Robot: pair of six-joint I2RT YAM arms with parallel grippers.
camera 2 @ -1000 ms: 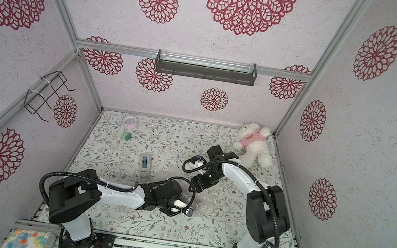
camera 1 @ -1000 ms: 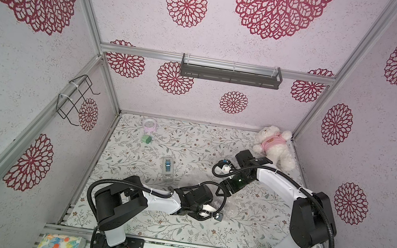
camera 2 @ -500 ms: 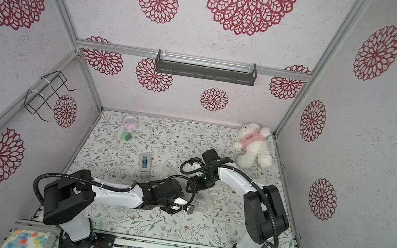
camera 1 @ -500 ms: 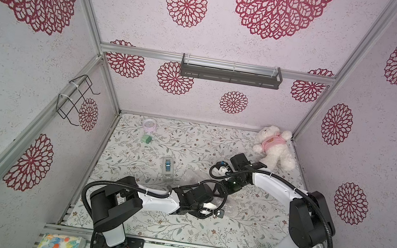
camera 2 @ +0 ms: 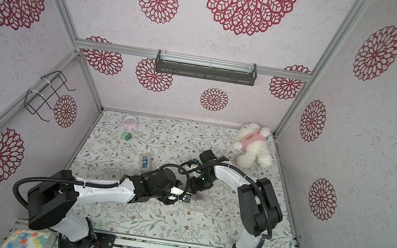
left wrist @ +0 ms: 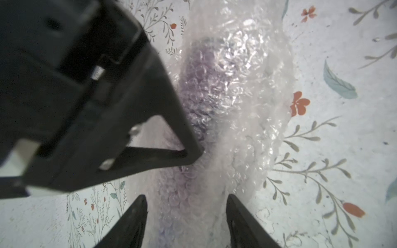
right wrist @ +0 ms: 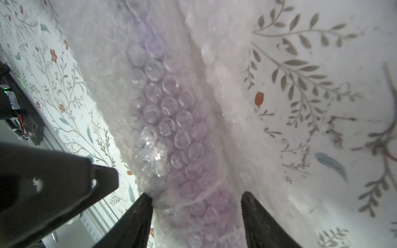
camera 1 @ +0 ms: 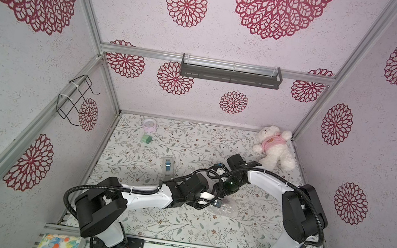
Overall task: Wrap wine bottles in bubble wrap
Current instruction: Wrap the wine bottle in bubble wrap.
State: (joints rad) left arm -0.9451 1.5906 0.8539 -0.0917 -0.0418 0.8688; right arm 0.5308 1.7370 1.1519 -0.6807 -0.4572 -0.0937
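We see left arm (camera 1: pixel 143 197) and right arm (camera 1: pixel 268 183) both reaching low to mid table (camera 1: pixel 177 222), wrists nearly meeting. left gripper (left wrist: pixel 185 197) jaws spread, straddling bundle, looks released. right gripper (right wrist: pixel 196 195) straddles it too, can't tell if squeezing. bubble wrap (left wrist: pixel 242 90) rolled crinkly round wine bottle (left wrist: pixel 197 90), purple showing through, lying flat on table

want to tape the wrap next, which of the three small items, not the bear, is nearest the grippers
The tape dispenser with the blue roll, just beside the arms. The green block and pink round tub lie farther back.
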